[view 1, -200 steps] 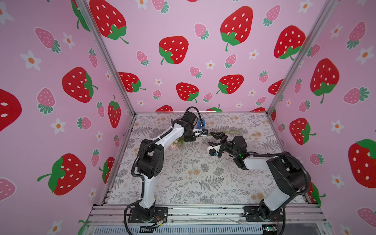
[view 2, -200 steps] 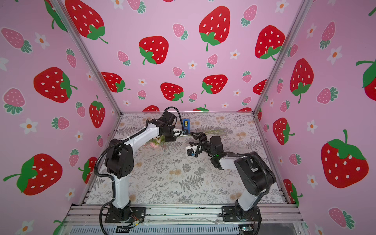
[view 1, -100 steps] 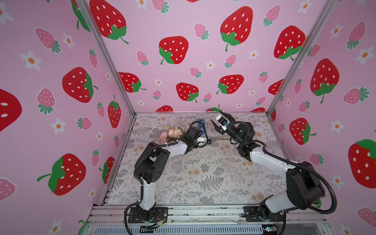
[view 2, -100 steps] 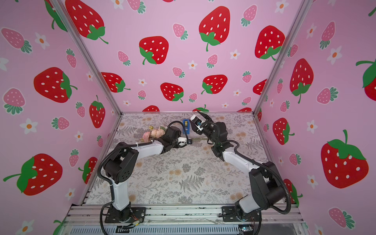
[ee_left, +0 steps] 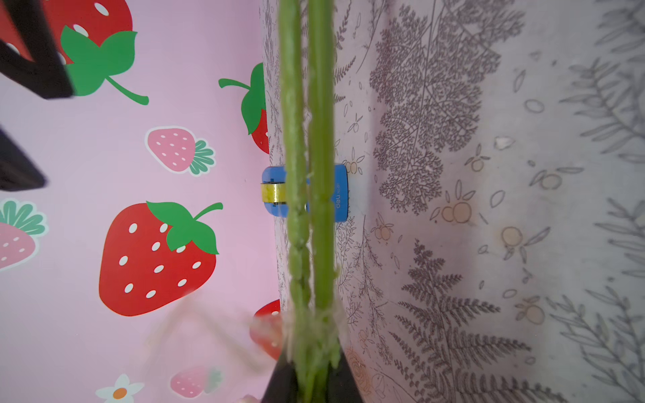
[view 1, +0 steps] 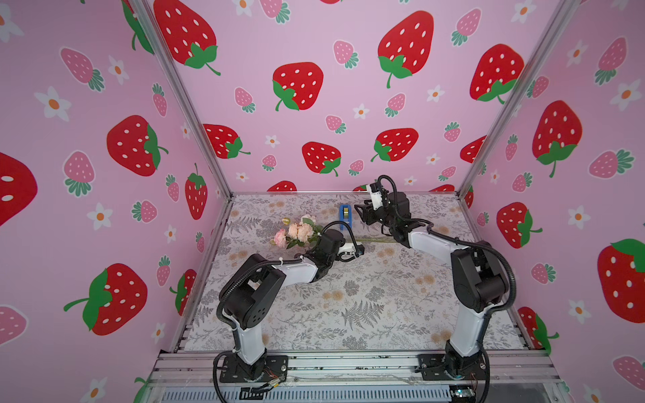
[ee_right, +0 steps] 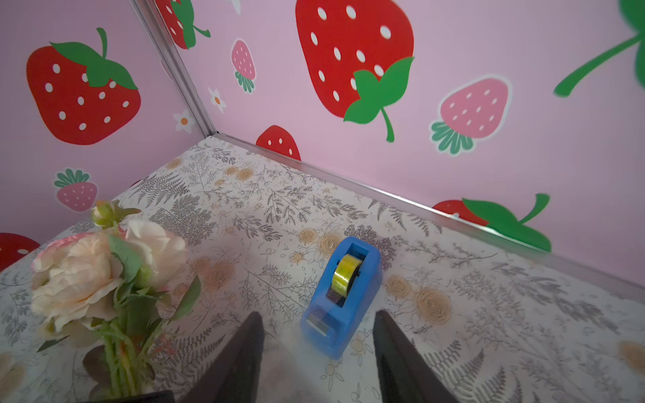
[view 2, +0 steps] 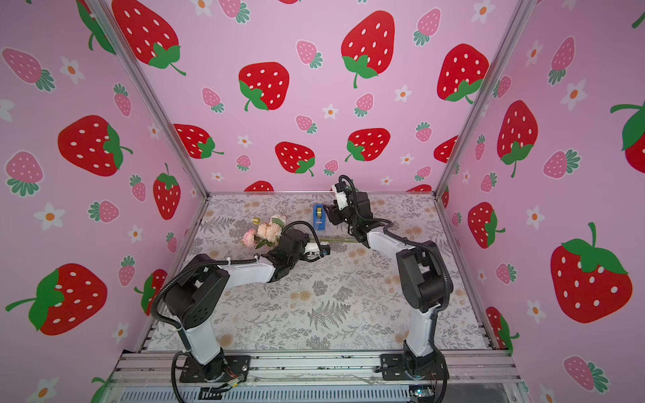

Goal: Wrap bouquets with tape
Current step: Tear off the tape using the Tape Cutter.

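Blue plastic is our landmark: the tape dispenser (ee_right: 363, 300) stands on the floral-printed table (view 1: 349, 296) close to the back wall, with the yellowish tape roll (ee_right: 345, 275) seated in its slot. A clear strip of tape lies at its cutter end.

The right gripper (ee_right: 318, 314) hovers at that cutter end. Its two dark fingers (ee_right: 244, 352) are spread apart, one on each side of the dispenser's front, and we see a gap between each finger and the blue body. It holds nothing. In both top views it sits just to the right of the dispenser (view 1: 345, 216).

The left gripper (ee_left: 312, 377) is clamped on the bouquet (view 1: 300, 231), pinching the green stems (ee_left: 321, 139) together near their leafy end. In its wrist view the stems run straight out from the closed jaws and cross in front of the dispenser.

The bouquet is a small bunch of cream and pink roses with green leaves and one yellowish bud. Its blooms sit left of the dispenser (view 2: 319, 216). The long thin stems pass just in front of the dispenser's near end, on toward the right arm. Whether the stems rest on the table or hang above it, we cannot tell.
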Controlling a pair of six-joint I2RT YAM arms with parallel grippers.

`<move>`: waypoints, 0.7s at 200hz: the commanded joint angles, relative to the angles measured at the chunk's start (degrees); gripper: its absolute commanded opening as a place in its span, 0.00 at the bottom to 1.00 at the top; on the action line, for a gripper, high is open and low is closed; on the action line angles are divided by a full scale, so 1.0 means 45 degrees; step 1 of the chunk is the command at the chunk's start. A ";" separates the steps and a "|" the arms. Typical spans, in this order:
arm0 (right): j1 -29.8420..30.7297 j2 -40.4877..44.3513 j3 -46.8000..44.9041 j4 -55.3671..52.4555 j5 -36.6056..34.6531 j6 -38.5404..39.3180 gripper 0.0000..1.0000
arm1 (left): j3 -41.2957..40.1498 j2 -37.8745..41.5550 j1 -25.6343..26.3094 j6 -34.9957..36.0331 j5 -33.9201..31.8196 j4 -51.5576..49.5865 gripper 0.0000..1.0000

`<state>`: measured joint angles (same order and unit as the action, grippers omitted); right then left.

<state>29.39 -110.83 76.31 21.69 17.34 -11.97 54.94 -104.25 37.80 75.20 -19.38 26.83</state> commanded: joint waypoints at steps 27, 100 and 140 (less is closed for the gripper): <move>-0.0103 -0.1668 0.1237 -0.0973 0.1370 -0.2420 0.53 | -0.0907 -0.0075 0.0078 -0.0231 -0.0133 0.0223 0.00; -0.0163 -0.3258 0.1538 -0.0529 0.1628 -0.4189 0.52 | -0.1367 -0.0136 0.0304 -0.0305 -0.0278 0.0447 0.00; -0.0163 -0.3740 0.1421 0.0199 0.2178 -0.5087 0.48 | -0.1310 -0.0376 0.0524 -0.0295 -0.0467 0.0353 0.00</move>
<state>28.97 -126.58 82.30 19.31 25.28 -30.46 49.17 -105.49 39.09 73.71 -21.04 28.40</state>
